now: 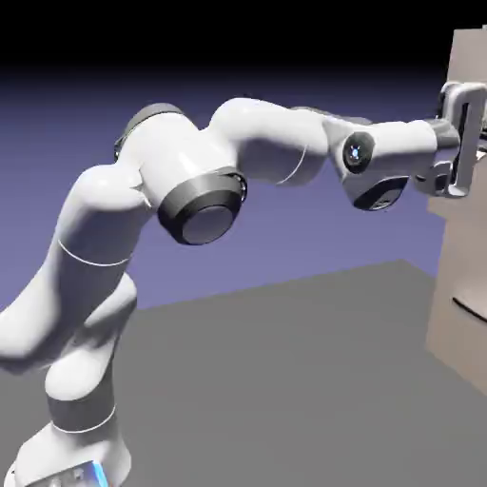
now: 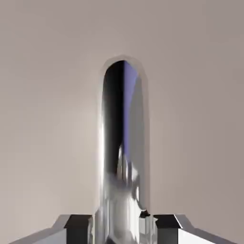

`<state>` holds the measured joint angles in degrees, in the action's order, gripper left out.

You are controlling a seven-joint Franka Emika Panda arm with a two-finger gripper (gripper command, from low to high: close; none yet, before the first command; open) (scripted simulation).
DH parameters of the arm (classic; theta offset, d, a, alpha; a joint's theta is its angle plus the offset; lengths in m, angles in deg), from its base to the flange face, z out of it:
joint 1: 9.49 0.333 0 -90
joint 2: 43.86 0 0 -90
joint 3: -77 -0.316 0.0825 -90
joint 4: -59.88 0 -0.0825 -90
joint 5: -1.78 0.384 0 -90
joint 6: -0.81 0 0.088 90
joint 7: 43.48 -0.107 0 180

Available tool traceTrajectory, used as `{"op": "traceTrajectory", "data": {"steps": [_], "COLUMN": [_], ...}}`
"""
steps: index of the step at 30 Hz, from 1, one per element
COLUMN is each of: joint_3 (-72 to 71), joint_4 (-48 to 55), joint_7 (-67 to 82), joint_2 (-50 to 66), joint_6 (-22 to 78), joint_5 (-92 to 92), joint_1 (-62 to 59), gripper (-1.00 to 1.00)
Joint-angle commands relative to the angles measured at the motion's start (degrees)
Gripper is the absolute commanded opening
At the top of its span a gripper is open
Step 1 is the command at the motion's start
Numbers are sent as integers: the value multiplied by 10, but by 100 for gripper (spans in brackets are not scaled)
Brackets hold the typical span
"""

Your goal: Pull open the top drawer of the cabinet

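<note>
Where claw (image 2: 122,224) clamps, handle (image 2: 123,143), top drawer (image 2: 52,95)

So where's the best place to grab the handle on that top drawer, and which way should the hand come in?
Grip the handle on its straight bar, away from the curved end, coming square at the top drawer front. The bar is thin, shiny and stands off the flat face, so fingers fit either side. The hand is shut on it that way now.

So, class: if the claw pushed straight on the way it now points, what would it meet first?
Probably the top drawer front: the claw is shut on the shiny bar handle, and the beige panel fills the hand view just behind it.
</note>
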<state>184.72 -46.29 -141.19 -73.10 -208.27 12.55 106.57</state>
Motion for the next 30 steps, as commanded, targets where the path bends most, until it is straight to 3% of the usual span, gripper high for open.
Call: {"op": "traceTrajectory", "data": {"steps": [1, 16, 30], "joint_3": [-16, -281, -548], "joint_4": [-16, -199, -360], "joint_7": [-7, -64, -7], "joint_2": [6, 39, -43], "joint_6": [-4, -41, -54], "joint_5": [-4, -38, 17], "joint_1": [-21, -332, -604], "gripper": [-100, -100, -100]}}
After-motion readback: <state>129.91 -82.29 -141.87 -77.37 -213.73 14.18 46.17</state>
